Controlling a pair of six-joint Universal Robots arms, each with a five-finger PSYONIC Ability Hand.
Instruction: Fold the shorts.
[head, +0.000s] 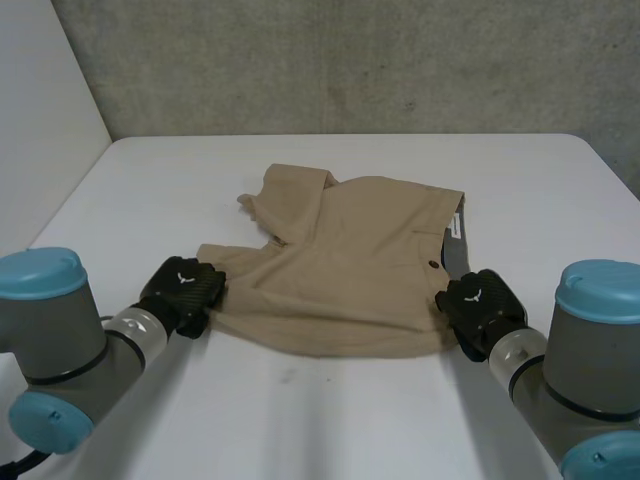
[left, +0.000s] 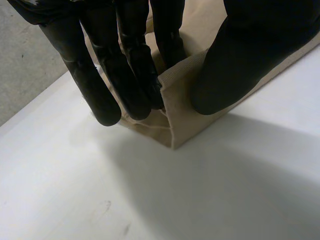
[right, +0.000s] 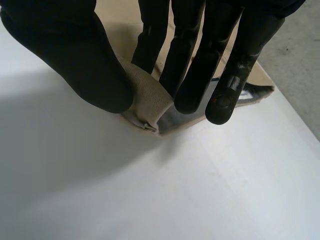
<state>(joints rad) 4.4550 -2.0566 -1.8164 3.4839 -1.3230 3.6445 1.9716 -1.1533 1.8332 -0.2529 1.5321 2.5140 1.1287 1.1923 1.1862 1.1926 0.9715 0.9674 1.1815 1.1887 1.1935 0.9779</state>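
Beige cotton shorts (head: 350, 270), apparently lying rumpled on the white worktop (head: 150, 190), are pinched at the near hem and waistband corners by the black left robot hand (head: 182, 288) and right robot hand (head: 478, 308), every fold remaining.

The shorts (head: 350, 270) are matt, finely woven tan cloth. The table (head: 320, 420) is smooth, white, faintly sheened. My left hand (left: 250, 55) and right hand (right: 65, 55) look like smooth black plastic, slightly glossy.

The tan shorts (head: 350, 265) lay rumpled and partly folded in the middle of the white table (head: 150, 180), waistband with its dark lining and button toward the right. Both near corners were raised off the surface.
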